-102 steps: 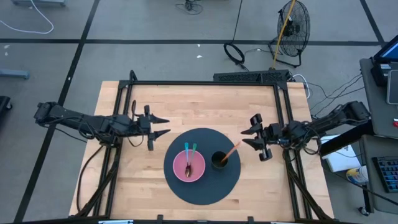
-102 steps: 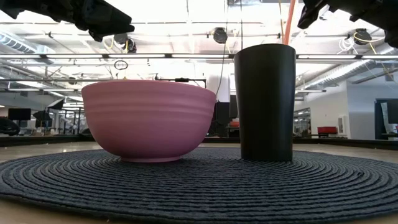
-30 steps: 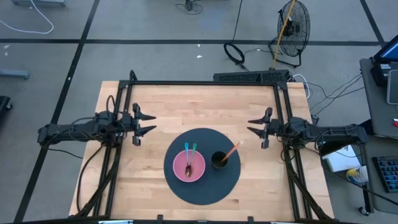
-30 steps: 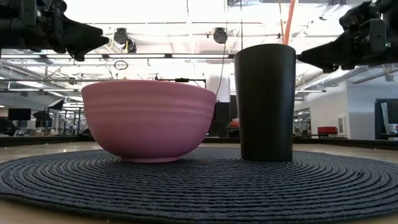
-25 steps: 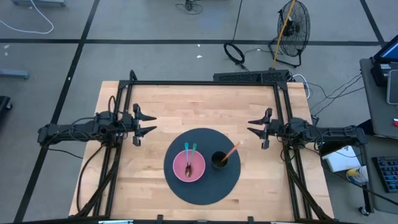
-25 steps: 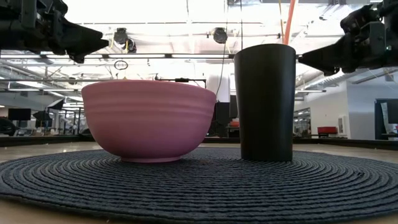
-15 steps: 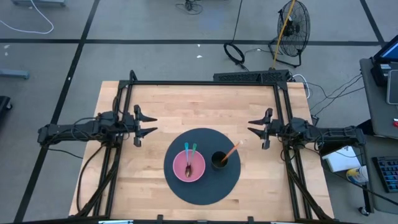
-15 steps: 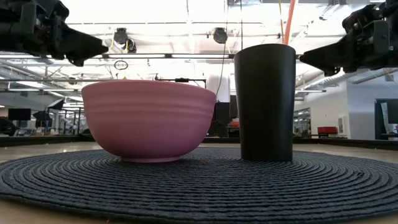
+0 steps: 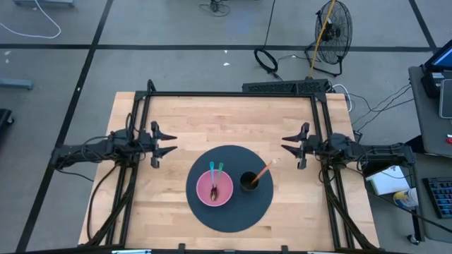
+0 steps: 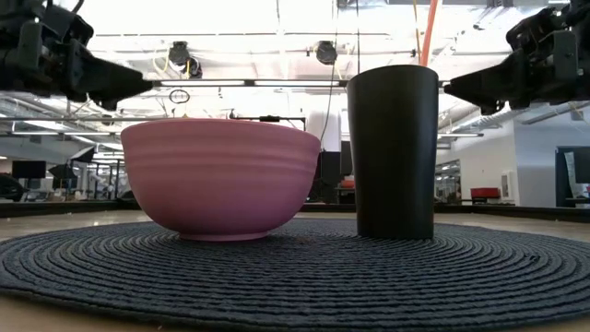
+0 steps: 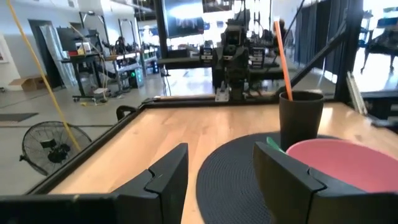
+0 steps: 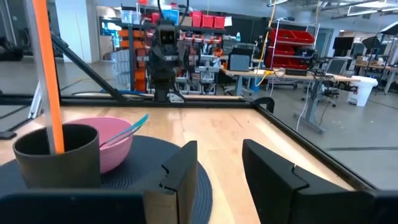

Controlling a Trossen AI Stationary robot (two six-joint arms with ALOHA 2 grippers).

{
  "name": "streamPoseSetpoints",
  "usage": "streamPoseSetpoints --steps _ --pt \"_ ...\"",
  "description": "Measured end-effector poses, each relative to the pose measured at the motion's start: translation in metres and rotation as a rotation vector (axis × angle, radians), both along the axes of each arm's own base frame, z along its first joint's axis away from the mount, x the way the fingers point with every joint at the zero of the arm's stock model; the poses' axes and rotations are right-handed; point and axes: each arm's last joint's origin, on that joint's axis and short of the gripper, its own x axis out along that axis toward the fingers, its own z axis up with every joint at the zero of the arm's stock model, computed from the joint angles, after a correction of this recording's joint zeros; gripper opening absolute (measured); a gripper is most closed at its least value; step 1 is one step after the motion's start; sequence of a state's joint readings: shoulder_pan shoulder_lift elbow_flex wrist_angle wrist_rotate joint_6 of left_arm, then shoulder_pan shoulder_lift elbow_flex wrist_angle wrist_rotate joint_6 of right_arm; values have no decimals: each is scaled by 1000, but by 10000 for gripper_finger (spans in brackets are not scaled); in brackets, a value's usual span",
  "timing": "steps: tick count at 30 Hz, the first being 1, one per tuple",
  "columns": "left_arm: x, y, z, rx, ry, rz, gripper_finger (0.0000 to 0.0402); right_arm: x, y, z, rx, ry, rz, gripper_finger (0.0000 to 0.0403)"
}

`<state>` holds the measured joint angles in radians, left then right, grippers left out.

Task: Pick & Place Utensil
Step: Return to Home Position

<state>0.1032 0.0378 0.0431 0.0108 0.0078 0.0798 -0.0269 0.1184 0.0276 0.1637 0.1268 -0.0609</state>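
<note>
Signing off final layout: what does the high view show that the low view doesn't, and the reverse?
High view only: the blue utensil lying in the pink bowl, the orange straw entering the black cup, and the left gripper and right gripper open at opposite sides of the table, clear of the mat. Low view only: the side walls of bowl and cup, both upright with bases flat on the mat. Shared: bowl, cup, straw, mat and both grippers.
</note>
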Motion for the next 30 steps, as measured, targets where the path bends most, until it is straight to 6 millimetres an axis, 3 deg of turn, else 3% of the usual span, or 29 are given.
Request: streamPoseSetpoints --steps 19,30 --pt "0 -4 -3 -1 -48 -72 186 0 3 1 45 -19 84 125" --pt "0 -2 -5 -30 -26 40 186 0 2 0 46 -14 79 125"
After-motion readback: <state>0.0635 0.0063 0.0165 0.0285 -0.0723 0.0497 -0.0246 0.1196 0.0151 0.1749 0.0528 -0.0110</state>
